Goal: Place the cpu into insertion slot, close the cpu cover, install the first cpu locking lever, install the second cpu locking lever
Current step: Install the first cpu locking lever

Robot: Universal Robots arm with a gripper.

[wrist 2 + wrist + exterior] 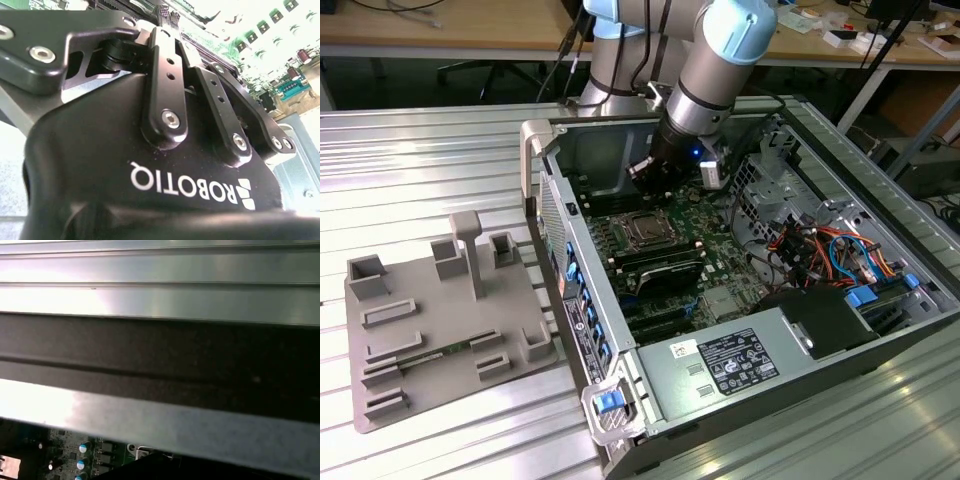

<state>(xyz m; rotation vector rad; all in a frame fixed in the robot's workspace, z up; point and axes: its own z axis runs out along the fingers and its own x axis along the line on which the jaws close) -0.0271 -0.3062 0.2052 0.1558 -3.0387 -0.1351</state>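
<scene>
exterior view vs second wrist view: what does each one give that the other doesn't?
Exterior view: the open computer case on the ribbed metal table, the grey fixture tray beside it, the insertion slot below the arm.
Second wrist view: the black linkage bars and their screws close up.
Both: the gripper and the green circuit board.

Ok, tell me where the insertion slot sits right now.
In the exterior view, the insertion slot sits on the green motherboard inside the open computer case, just below the gripper, above the long black memory slots.
</scene>
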